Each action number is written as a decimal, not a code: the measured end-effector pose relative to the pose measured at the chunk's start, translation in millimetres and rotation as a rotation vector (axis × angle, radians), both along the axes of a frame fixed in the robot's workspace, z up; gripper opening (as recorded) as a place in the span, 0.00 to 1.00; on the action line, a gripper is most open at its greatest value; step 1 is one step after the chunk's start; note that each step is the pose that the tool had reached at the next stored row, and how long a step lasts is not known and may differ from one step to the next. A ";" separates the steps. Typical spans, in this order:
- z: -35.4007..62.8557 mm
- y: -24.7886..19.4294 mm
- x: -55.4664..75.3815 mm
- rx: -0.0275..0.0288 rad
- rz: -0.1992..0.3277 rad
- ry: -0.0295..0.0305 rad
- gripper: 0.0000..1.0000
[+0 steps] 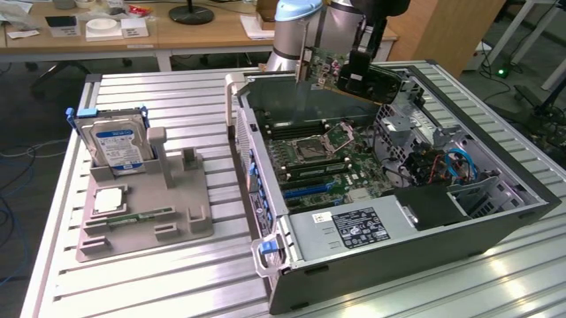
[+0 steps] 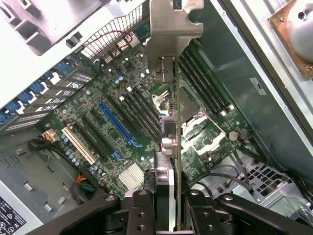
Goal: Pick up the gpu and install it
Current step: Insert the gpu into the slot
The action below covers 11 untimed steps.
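The gpu (image 1: pixel 376 83) (image 2: pixel 168 142) hangs above the open case (image 1: pixel 398 265), over its far rim, tilted and clear of the boards inside. The gripper (image 1: pixel 356 78) (image 2: pixel 166 215) pinches the gpu, a finger (image 2: pixel 139 210) pressed on each face of the card. In the wrist view the card shows edge-on, its metal bracket (image 2: pixel 171 24) at the end away from the fingers, and the motherboard (image 1: pixel 327 165) (image 2: pixel 98 98) lies beneath it on the floor of the case. A blue slot (image 2: pixel 117 127) runs among dark slots on that board, off to one side of the card's edge; the card touches none of them. The power supply (image 1: pixel 354 228) fills the near corner of the case. The arm (image 1: pixel 301 26) rises behind the far wall of the case. Beside the case, toward the exterior view's left, a grey holder (image 1: pixel 150 212) sits on the table (image 1: pixel 159 278). A hard drive (image 1: pixel 119 142) stands upright in its far end.
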<state>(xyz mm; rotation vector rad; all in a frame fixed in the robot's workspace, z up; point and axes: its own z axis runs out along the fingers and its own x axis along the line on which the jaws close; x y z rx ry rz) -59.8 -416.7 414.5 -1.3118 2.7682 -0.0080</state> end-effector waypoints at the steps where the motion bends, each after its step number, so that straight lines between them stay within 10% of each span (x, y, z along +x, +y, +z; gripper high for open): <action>1: 0.0 0.0 0.0 0.0000 0.000 0.0000 0.28; 11: -0.1 0.0 0.0 0.0001 0.064 0.0000 0.28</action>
